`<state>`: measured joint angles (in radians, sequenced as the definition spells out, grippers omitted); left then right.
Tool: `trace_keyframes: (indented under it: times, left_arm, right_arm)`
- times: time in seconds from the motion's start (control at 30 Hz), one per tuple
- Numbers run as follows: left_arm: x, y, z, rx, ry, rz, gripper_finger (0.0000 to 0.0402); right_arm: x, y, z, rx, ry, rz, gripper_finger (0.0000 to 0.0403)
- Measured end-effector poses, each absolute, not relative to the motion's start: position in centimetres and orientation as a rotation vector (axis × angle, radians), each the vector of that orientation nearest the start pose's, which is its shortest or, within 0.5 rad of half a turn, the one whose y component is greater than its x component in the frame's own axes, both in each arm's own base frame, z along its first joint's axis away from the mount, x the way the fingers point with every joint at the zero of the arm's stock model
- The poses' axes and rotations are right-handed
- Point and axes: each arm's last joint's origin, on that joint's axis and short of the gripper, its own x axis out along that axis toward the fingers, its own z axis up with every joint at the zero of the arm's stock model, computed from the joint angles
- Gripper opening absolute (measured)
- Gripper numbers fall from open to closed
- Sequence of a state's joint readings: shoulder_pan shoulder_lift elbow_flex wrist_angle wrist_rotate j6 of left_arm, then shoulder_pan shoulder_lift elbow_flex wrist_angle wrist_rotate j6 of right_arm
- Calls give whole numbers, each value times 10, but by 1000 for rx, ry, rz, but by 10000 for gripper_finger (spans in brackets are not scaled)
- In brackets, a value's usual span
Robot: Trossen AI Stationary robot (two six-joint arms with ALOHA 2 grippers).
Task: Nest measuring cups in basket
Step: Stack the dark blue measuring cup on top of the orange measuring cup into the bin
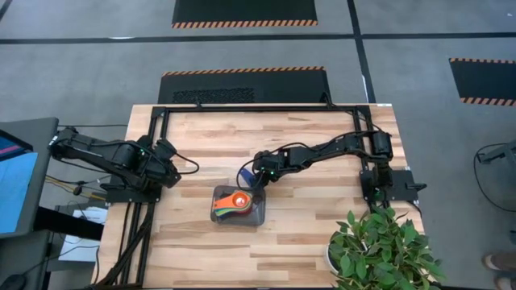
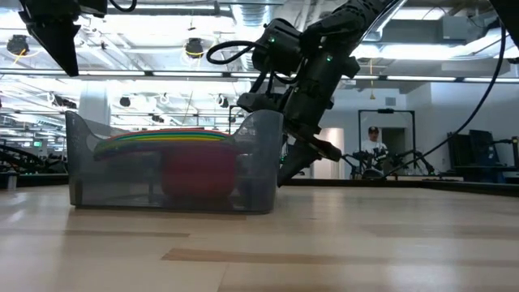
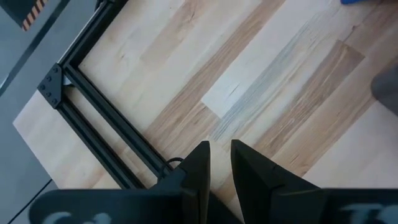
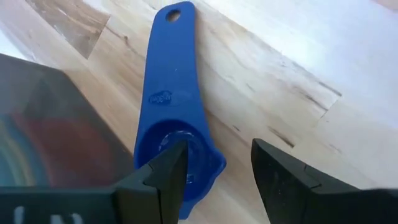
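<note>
A blue measuring cup [image 4: 171, 93] lies flat on the wood just beyond the basket's far side, with its handle pointing away from my right gripper [image 4: 217, 149]; it also shows in the high view [image 1: 243, 176]. The dark grey basket [image 1: 260, 211] holds a nested stack of cups [image 1: 234, 203], orange on top. Their coloured rims [image 2: 162, 138] show through its wall [image 2: 122, 178]. My right gripper [image 1: 256, 182] is open and points down at the blue cup's bowl end, one finger over the bowl and one beside it. My left gripper [image 3: 219, 146] is slightly open, raised near the table's left edge [image 1: 172, 159]. My right gripper comes from above with one finger [image 4: 168, 171] over the blue cup's bowl [image 4: 202, 171] and the other finger beyond the bowl's rim, over the wood. The finger hides the place, so I cannot tell whether it touches the cup. The cup lies on the table.
A black metal frame [image 1: 258, 109] runs along the table's far and left edges. A potted plant [image 1: 379, 246] stands at the near right corner. Bare wood lies left of and in front of the basket. A person [image 2: 373, 142] shows far off in the room.
</note>
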<state>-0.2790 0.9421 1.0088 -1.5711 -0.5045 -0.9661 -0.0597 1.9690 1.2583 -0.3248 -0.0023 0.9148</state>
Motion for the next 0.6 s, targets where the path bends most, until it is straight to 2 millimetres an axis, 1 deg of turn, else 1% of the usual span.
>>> trace_keyframes:
  times: [0.07, 0.17, 0.33, 0.47, 0.6]
  left_arm:
    - [111, -17, 300, -230, 1133, 796, 55]
    - [111, -17, 300, -230, 1133, 796, 55]
    - [111, -17, 300, -234, 1131, 798, 55]
    - [111, -17, 300, -232, 1134, 795, 55]
    - [111, -17, 300, -231, 1134, 795, 55]
  right_arm:
    - [396, -24, 149, 855, 939, -520, 201]
    - [400, -24, 137, 856, 948, -517, 203]
    - [404, -21, 132, 892, 961, -464, 197]
    - [405, -21, 131, 884, 951, -468, 180]
    - [404, -23, 131, 886, 957, -475, 147]
